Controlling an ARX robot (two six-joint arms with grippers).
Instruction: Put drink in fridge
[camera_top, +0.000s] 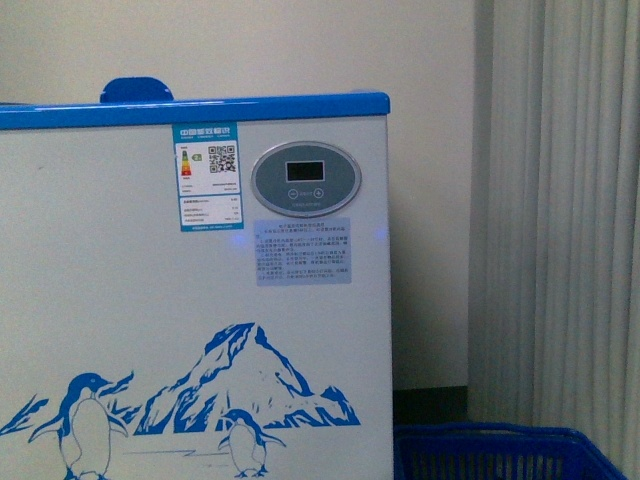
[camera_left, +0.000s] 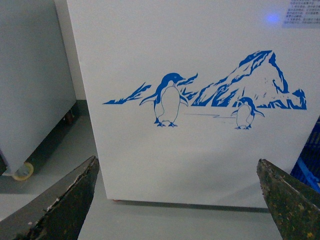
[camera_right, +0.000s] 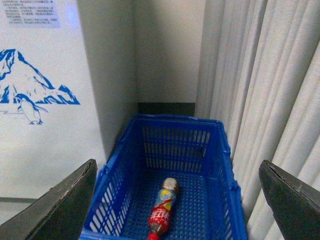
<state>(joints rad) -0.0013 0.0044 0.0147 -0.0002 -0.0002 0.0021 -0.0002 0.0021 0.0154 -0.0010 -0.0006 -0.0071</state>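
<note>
Blue plastic crate (camera_right: 170, 119) holds the one drink (camera_right: 162, 207), lying flat on the mesh floor, its cap end cut off by the picture's edge; one crate, standing just beside the one fridge (camera_top: 200, 300), with a pale curtain (camera_top: 560, 200) on its other side; two penguins (camera_left: 169, 100) are printed on the fridge front; its lid is closed, its inside out of sight; the left gripper (camera_left: 176, 165) is spread wide, empty, facing the fridge; the right gripper (camera_right: 177, 165) is likewise spread, empty, above the crate.
</note>
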